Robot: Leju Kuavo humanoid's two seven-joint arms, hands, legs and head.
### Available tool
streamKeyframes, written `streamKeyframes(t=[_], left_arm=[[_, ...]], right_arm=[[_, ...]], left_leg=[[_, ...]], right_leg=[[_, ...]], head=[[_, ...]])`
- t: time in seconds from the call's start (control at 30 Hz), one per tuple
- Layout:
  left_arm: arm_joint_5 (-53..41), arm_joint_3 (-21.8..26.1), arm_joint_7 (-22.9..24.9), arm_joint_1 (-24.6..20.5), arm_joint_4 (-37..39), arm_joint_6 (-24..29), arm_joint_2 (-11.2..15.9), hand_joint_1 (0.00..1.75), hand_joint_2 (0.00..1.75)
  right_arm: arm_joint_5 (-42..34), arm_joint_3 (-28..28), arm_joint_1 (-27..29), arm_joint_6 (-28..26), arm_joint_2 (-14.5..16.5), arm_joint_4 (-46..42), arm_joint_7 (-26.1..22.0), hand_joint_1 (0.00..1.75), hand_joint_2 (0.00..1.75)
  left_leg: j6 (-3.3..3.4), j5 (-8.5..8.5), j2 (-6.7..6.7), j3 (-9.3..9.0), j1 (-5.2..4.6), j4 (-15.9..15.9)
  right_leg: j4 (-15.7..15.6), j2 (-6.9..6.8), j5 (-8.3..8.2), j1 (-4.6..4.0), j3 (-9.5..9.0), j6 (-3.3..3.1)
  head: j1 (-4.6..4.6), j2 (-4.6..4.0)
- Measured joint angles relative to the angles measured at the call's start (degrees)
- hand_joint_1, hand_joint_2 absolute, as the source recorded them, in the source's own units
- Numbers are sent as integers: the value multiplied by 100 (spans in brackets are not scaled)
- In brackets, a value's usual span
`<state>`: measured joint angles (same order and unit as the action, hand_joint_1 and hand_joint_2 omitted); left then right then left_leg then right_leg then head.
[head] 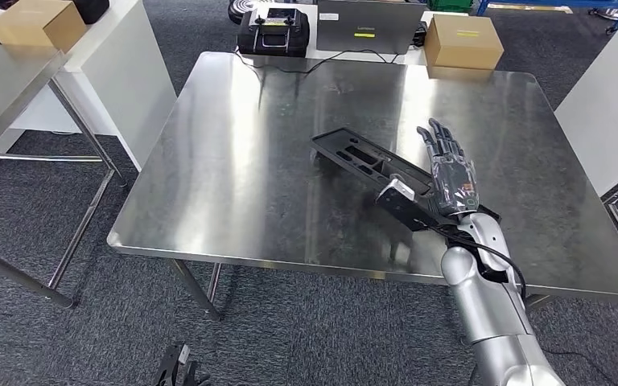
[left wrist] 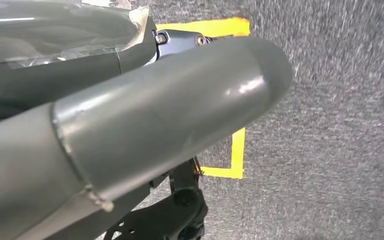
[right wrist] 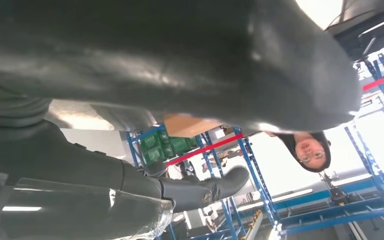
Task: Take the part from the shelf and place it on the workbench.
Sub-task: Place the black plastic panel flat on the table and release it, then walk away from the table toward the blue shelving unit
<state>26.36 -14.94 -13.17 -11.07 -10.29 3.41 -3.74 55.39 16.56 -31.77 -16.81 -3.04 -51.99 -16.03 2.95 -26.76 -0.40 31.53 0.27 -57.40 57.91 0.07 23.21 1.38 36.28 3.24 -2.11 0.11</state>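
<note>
A: In the head view, where is the part?

B: The black part (head: 370, 165) lies flat on the shiny workbench (head: 233, 161). So I think the job is nearly done.

A: What is the right hand (head: 451, 173) doing?

B: It sits over the near end of the part with its fingers (head: 438, 138) stretched out and apart. I can't tell if the thumb under it has any grip on the part. It looks like a letting-go pose.

A: And the left wrist view?

B: The left hand (left wrist: 130, 130) hangs down over grey carpet (left wrist: 330, 125) with yellow tape (left wrist: 237, 150). I see a thick thumb, but I can't tell if the fingers are curled or spread. Nothing shows in it.

A: The right wrist view?

B: It is upside down. The big grey thumb (right wrist: 180, 60) and one dark finger (right wrist: 205, 190) stand apart. Behind are blue racks (right wrist: 260, 190) and a person (right wrist: 307, 150)
</note>
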Motion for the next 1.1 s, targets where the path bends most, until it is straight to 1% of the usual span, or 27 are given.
streamKeyframes(t=[0.03,0.1,0.13,0.17,0.2,0.23,0.27,0.3,0.33,0.37,0.43,0.47,0.5,0.53,0.6,0.63,0.67,0.7,0.73,0.77,0.8,0.83,0.87,0.93,1.0,1.03,1.1], left_arm=[[-5,1,1,-6,0,0,1,0,0],[-14,1,5,-13,0,-4,1,0,0],[-15,1,9,-12,0,-7,-3,0,0],[-15,1,13,-12,0,-10,-4,0,0],[-15,1,17,-12,0,-11,-5,0,0],[-16,1,21,-12,0,-14,-5,0,0],[-18,1,25,-13,0,-17,-8,0,0],[-20,1,28,-14,-1,-20,-13,0,0],[-22,1,31,-15,-1,-23,-18,0,0],[-23,1,32,-17,-2,-25,-24,0,0],[-24,0,33,-19,-2,-26,-31,0,0],[-24,0,33,-19,-2,-26,-27,0,0],[-24,-1,34,-18,-1,-25,-23,0,0],[-24,-1,34,-17,-1,-25,-16,0,0],[-24,-1,35,-15,0,-24,-7,0,0],[-24,-1,36,-13,0,-24,-5,0,0],[-24,-1,38,-9,0,-24,-3,0,0],[-22,-1,39,-6,0,-23,-1,0,0],[-19,-1,40,-4,-1,-21,2,0,0],[-13,-1,39,-4,-1,-14,4,0,0],[-3,-1,36,-5,-2,-7,2,0,0],[10,-1,30,-6,-2,0,1,0,0],[22,-1,22,-3,-2,6,-1,0,0],[43,-1,6,8,-2,11,3,0,0],[61,2,-9,15,-2,14,8,0,0],[68,3,-15,15,-2,15,9,0,0],[74,3,-20,16,-2,15,7,0,0]], right_arm=[[1,-7,10,-2,-11,-10,5,0,0],[9,-15,45,-4,-24,-38,19,0,0],[22,-24,77,-4,-29,-57,27,0,0],[38,-36,111,-4,-31,-81,34,0,0],[58,-49,143,-4,-32,-112,39,0,0],[80,-62,170,-4,-33,-150,42,0,0],[96,-73,181,-4,-33,-195,43,0,0],[110,-81,184,-5,-32,-244,43,0,0],[124,-90,185,-5,-31,-292,44,0,0],[137,-99,185,-6,-30,-331,45,0,0],[163,-113,200,-7,-29,-386,51,0,0],[174,-117,205,-7,-29,-407,55,0,0],[184,-119,213,-8,-25,-432,58,0,0],[193,-119,224,-9,-19,-462,61,0,0],[204,-119,258,-14,-8,-511,61,0,0],[207,-119,293,-17,-7,-536,62,0,0],[207,-119,338,-20,-6,-564,62,0,0],[207,-120,399,-25,-4,-610,62,0,0],[202,-122,472,-34,-2,-679,57,0,0],[192,-126,552,-45,3,-767,48,0,0],[179,-132,637,-58,8,-874,37,0,0],[163,-137,720,-73,14,-988,22,0,0],[146,-142,797,-88,22,-1101,9,0,0],[118,-145,963,-114,40,-1320,-13,0,0],[99,-146,1139,-126,51,-1516,-25,0,0],[95,-146,1214,-128,56,-1600,-27,0,0],[91,-146,1312,-129,60,-1720,-28,0,0]], left_leg=[[54,55,8,47,6,16],[113,144,14,161,-9,12],[122,190,15,223,-21,10],[126,234,15,283,-33,8],[125,278,15,340,-45,6],[122,325,15,396,-59,5],[115,366,15,436,-69,3],[99,403,15,470,-85,0],[75,442,18,490,-94,3],[45,479,22,503,-96,5],[-29,558,26,516,-92,26],[-64,549,22,539,-85,12],[-100,441,18,584,-76,-64],[-138,235,16,659,-63,-246],[-214,-326,17,874,-17,-921],[-250,-516,18,965,7,-1290],[-281,-580,20,996,31,-1542],[-309,-532,21,937,56,-1618],[-333,-394,23,762,80,-1460],[-357,-249,25,495,106,-1129],[-381,-189,18,196,115,-718],[-376,-168,5,-34,112,-373],[-362,-191,-8,-168,99,-145],[-263,-176,-26,-172,48,-22],[-108,-63,-10,-106,38,31],[-29,6,2,-56,41,58],[60,128,19,77,34,69]], right_leg=[[238,-1,176,4,109,-21],[998,-2,622,5,388,-72],[1365,-2,780,3,493,-70],[1565,-2,852,0,509,-51],[1522,-3,828,-5,401,-22],[1283,-3,750,-14,186,4],[857,-3,655,-31,-123,6],[400,-7,600,-55,-437,-21],[69,-16,557,-79,-659,-47],[-134,-23,546,-103,-784,-74],[-211,-33,487,-114,-761,-115],[-237,-38,447,-96,-736,-147],[-256,-46,389,-71,-700,-197],[-275,-52,322,-43,-658,-240],[-271,-59,199,-28,-534,-283],[-266,-61,145,-28,-460,-275],[-258,-63,94,-24,-386,-260],[-245,-65,46,-16,-312,-240],[-225,-67,7,0,-246,-212],[-197,-67,-25,16,-187,-181],[-169,-68,-54,23,-132,-145],[-147,-70,-86,24,-91,-98],[-137,-72,-121,17,-67,-49],[-179,-75,-222,15,-53,64],[-158,-66,-192,40,12,114],[5,-59,-48,45,97,100],[718,-41,433,37,367,38]], head=[[9,0],[31,0],[33,0],[36,0],[38,0],[40,0],[42,0],[40,0],[35,0],[38,0],[45,0],[57,0],[50,0],[38,0],[9,0],[0,0],[0,0],[-3,0],[-3,0],[-4,0],[-13,0],[-15,0],[-19,0],[-20,0],[-14,0],[-1,0],[30,0]])
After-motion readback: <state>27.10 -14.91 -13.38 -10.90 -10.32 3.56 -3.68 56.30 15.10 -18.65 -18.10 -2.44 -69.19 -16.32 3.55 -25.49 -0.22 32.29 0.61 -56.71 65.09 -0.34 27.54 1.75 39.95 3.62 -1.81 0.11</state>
